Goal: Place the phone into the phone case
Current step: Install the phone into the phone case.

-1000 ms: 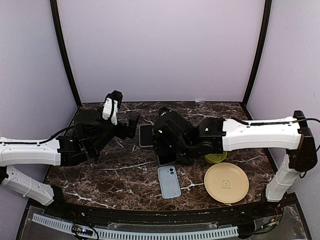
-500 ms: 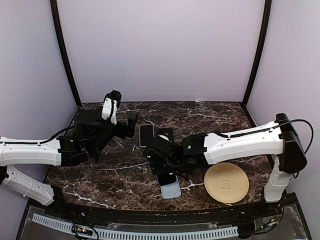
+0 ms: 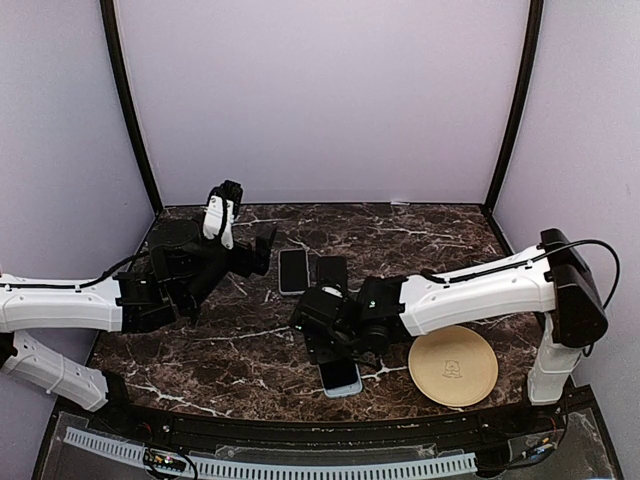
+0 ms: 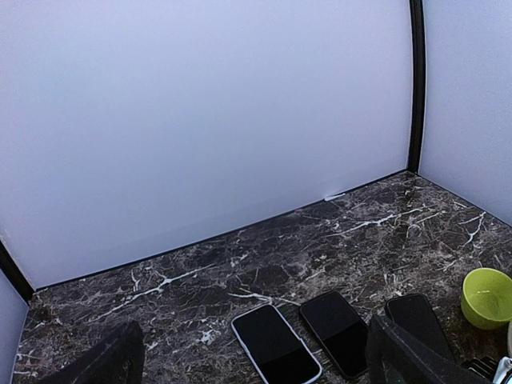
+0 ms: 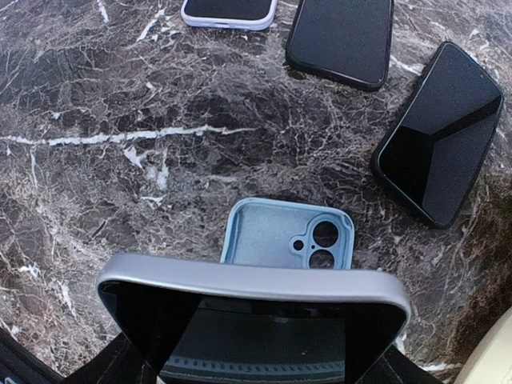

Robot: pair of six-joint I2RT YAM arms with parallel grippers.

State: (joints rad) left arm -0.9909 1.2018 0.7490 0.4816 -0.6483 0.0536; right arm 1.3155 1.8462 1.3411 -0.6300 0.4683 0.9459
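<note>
1. The right gripper [image 5: 256, 356] holds the phone [image 5: 256, 320] tight by its two sides.
2. The phone has a silver edge and a dark, shiny face.
3. The phone is low over the blue case [image 5: 264, 236].
4. The case lies flat on the table [image 3: 240, 350] near the front edge, with its open side up.
5. Most of the case is hidden under the phone. Only the end with the camera holes pokes out past the phone's edge.
6. It is not clear if the phone touches the case.
7. The left gripper [image 3: 265, 253] is wide open and holds nothing. Its fingers [image 4: 108, 364] stand far apart.
8. The left gripper is on the left side, well apart from the case.
9. Three more phones [image 5: 340, 36] lie flat on the table in a row behind the case. One has a white rim and two are black.
10. A tan plate [image 3: 453, 366] sits on the table to the right of the case.
11. A green bowl [image 4: 486, 298] sits to the right of the row of phones.
</note>
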